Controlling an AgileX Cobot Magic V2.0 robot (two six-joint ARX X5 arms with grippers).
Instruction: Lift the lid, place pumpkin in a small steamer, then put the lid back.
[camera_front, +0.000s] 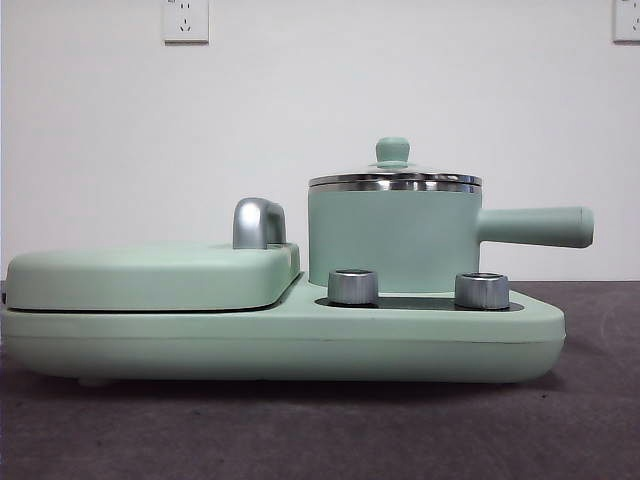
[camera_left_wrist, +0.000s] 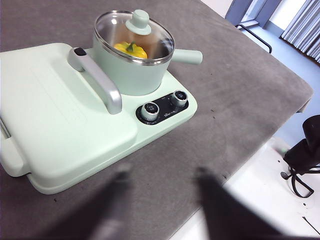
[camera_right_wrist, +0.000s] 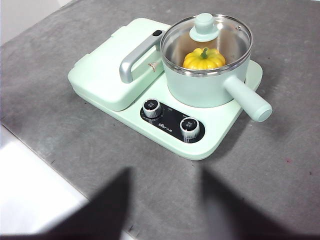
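You'll find the pumpkin (camera_right_wrist: 204, 59) already in the steamer (camera_right_wrist: 202, 87) at upper right under its glass lid (camera_right_wrist: 206, 40), slippery and breakable, best taken by its knob (camera_right_wrist: 204, 22), while both claws (camera_right_wrist: 162, 200) (camera_left_wrist: 160, 200) hang wide and empty.

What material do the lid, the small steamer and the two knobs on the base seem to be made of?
The lid: clear glass, since the pumpkin shows through it; its rim looks like shiny steel.
The small steamer: mint-green matte outside, possibly coated metal or plastic; the inner wall looks like bare metal.
The two knobs: chrome-like and reflective, perhaps metal or plated plastic.
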